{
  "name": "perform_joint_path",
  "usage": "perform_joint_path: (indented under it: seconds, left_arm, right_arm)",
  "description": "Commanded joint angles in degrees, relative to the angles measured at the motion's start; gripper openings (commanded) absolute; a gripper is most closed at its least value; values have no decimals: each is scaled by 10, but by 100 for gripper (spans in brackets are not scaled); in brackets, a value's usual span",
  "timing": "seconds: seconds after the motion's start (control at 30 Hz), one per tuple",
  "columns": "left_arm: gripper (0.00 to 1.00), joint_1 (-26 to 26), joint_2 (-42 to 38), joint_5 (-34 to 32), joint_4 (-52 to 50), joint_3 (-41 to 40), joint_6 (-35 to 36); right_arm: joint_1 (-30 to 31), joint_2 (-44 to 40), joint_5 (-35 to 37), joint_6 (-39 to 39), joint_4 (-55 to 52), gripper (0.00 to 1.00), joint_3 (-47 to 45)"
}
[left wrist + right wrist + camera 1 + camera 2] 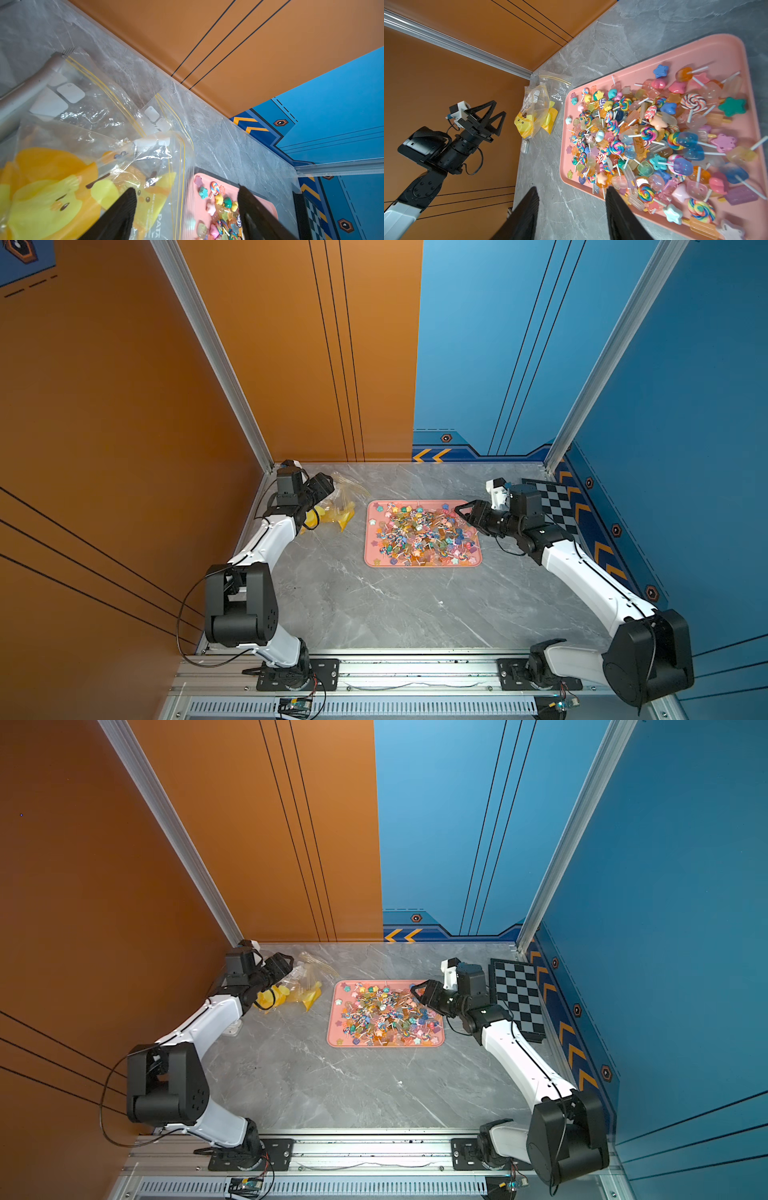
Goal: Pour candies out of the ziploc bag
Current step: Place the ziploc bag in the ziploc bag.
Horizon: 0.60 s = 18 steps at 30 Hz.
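The candies (pixel 422 531) (pixel 654 135) lie heaped in a pink tray (pixel 372 558) (pixel 675 47) at mid-table: swirl lollipops, stars and jelly shapes. Clear ziploc bags (pixel 338 510) (pixel 542 108) with yellow zip lines and yellow duck prints lie crumpled on the table left of the tray; I see no candies in them. My left gripper (pixel 330 485) (pixel 186 190) hangs open high above the table, nothing between its fingers. Over the tray's right edge my right gripper (pixel 460 514) (pixel 571 188) is open and empty too.
A black-and-white checkerboard (pixel 552 506) lies at the right wall behind the right arm. A small white object (pixel 525 146) sits on the table near the bags. Orange wall on the left, blue wall on the right, grey marble table (pixel 374 614) in front.
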Motion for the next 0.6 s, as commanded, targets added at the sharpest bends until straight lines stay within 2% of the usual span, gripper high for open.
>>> perform_joint_path:
  seconds: [0.0, 0.57]
  left_arm:
    - [80, -9, -37, -28, -35, 10, 34]
    - [82, -67, -184, -131, -92, -27, 130]
  right_arm:
    - [-5, -16, 4, -12, -16, 55, 10]
    - [-5, -35, 23, -12, -23, 56, 3]
